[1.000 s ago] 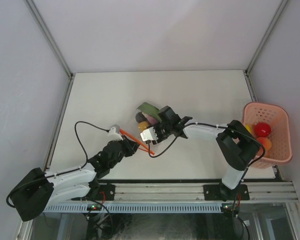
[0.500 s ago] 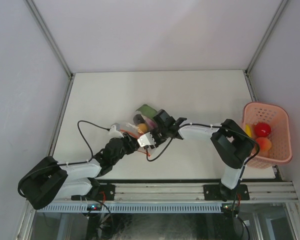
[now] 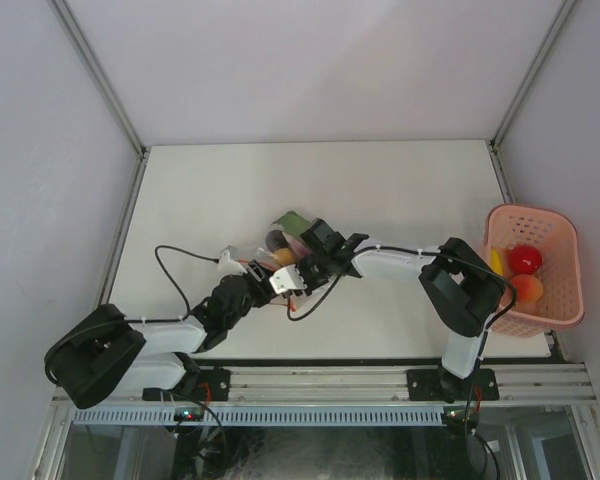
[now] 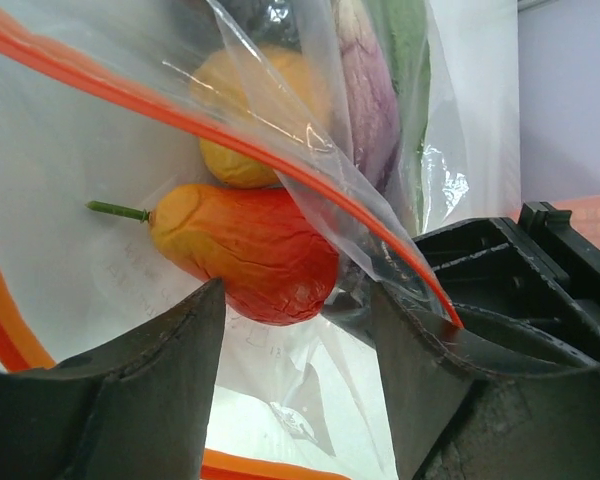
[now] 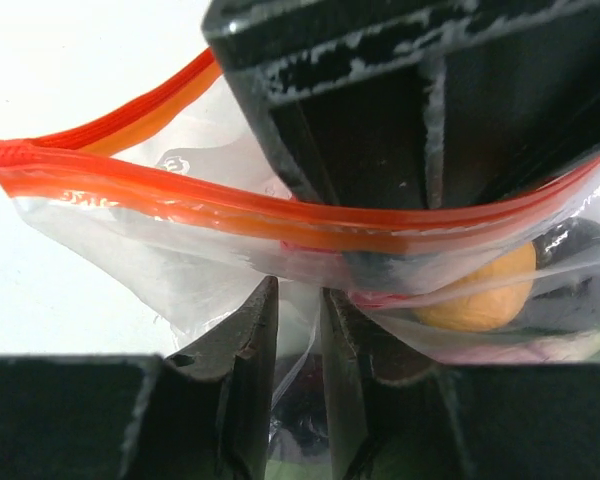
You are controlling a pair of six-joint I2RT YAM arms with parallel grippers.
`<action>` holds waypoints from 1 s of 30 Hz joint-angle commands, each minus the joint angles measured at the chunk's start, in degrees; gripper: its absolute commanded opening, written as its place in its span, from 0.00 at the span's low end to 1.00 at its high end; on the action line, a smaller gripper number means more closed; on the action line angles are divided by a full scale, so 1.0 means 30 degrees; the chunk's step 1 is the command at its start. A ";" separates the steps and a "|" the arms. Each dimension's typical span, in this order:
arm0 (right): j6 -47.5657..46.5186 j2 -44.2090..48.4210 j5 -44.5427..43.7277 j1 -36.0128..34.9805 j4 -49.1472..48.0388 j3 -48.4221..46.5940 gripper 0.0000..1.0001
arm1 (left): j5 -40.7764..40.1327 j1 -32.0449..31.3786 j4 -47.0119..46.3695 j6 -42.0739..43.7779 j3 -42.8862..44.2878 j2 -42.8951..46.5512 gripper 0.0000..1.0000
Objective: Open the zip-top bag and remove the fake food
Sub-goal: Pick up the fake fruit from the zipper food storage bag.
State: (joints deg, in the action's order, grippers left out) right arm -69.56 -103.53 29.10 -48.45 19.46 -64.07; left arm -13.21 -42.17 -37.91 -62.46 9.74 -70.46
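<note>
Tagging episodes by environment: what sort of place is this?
Most likely a lab robot test cell: plain panel walls box in a white table, an aluminium extrusion rail runs along its near edge, and the props are toy fruit in a pink basket.
</note>
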 commanded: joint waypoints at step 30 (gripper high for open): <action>0.1977 0.0791 0.2190 0.1301 0.0338 -0.1537 0.27 | -0.3620 0.0112 0.5049 -0.5344 0.1212 -0.1828 0.61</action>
State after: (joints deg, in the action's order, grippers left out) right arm -66.06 -104.03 33.56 -46.98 22.48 -66.46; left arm -20.43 -42.19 -30.59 -78.00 13.37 -75.94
